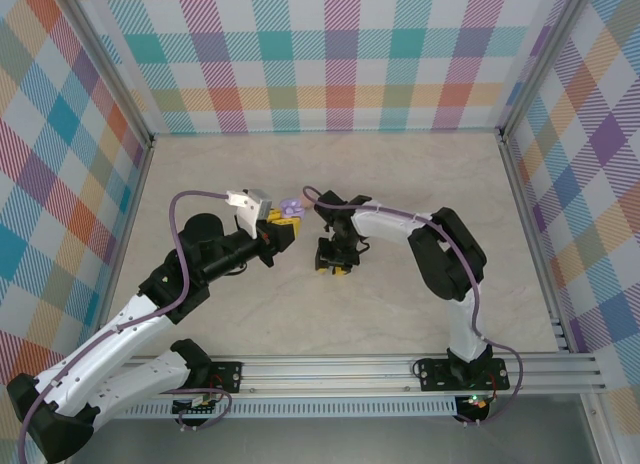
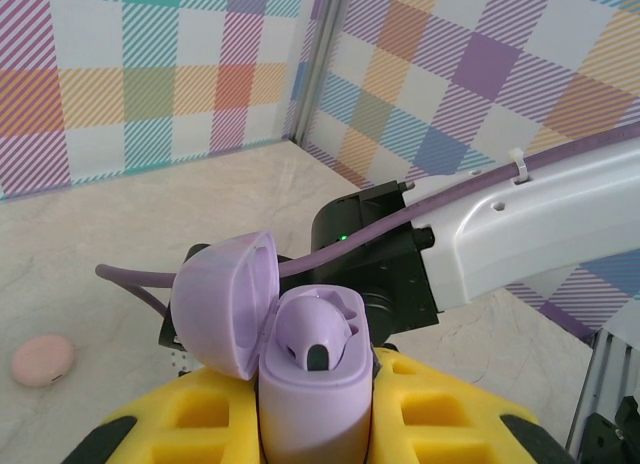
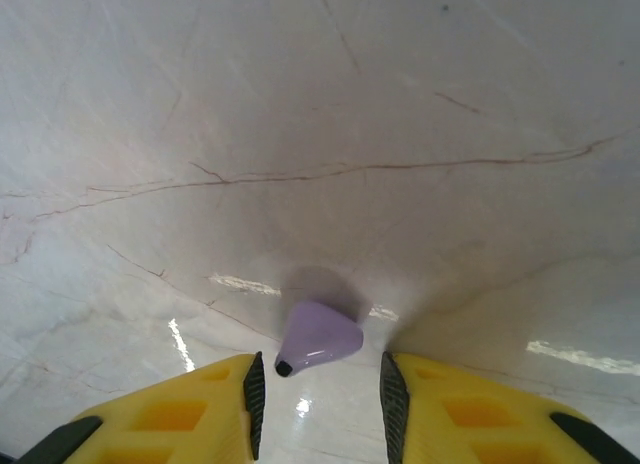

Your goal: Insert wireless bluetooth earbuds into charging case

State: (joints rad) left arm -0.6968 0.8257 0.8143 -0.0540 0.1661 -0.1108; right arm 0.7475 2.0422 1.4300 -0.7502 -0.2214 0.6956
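Note:
My left gripper [image 1: 283, 230] is shut on the lilac charging case [image 2: 315, 394], holding it upright between the yellow fingers [image 2: 170, 416]. The case's lid [image 2: 222, 304] is swung open to the left. One lilac earbud [image 2: 322, 334] sits in a socket of the case. In the top view the case [image 1: 290, 209] shows at the left fingertips. A second lilac earbud [image 3: 318, 336] lies on the table. My right gripper [image 3: 318, 384] is open just above it, one finger on each side and neither touching it. From above, the right gripper [image 1: 335, 262] points down at the table.
A small pink rounded piece [image 2: 43, 360] lies on the marble table [image 1: 420, 174], left of the case. The right arm's white link [image 2: 530, 224] and purple cable cross close behind the case. Checkered walls enclose the table on three sides.

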